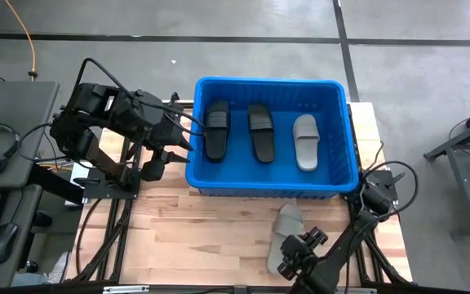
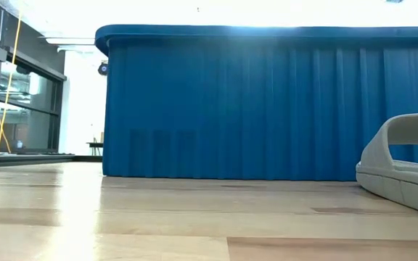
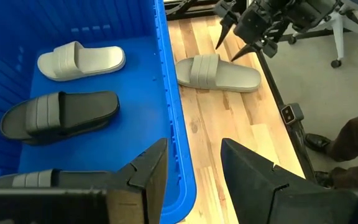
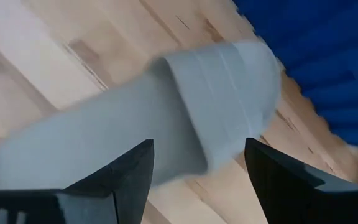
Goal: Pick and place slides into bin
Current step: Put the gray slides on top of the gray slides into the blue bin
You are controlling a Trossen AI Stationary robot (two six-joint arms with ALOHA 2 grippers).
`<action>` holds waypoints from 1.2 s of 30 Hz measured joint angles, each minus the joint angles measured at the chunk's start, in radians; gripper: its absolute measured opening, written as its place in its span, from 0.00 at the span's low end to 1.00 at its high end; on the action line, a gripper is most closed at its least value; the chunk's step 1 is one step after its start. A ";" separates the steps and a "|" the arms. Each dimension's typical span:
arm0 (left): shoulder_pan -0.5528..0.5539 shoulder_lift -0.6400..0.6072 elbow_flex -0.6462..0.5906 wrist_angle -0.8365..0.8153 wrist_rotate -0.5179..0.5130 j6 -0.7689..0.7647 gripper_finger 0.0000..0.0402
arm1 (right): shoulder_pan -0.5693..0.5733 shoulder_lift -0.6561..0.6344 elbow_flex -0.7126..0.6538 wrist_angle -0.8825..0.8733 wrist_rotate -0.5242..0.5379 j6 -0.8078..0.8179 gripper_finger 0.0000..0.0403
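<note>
My right gripper hangs just above the grey slide on the table, fingers part open and gripping nothing. That slide lies on the wood just outside the near wall of the bin. Inside the bin lie two black slides and another grey one, side by side. My left gripper waits over the bin's left rim, jaws part open, empty.

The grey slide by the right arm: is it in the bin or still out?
Out. The grey slide lies on the wooden table just outside the bin, with the right end effector open over it.
</note>
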 joint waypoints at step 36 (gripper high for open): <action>0.000 0.000 0.000 0.000 0.000 -0.028 0.34 | -0.108 0.146 0.001 -0.011 -0.062 -0.242 0.59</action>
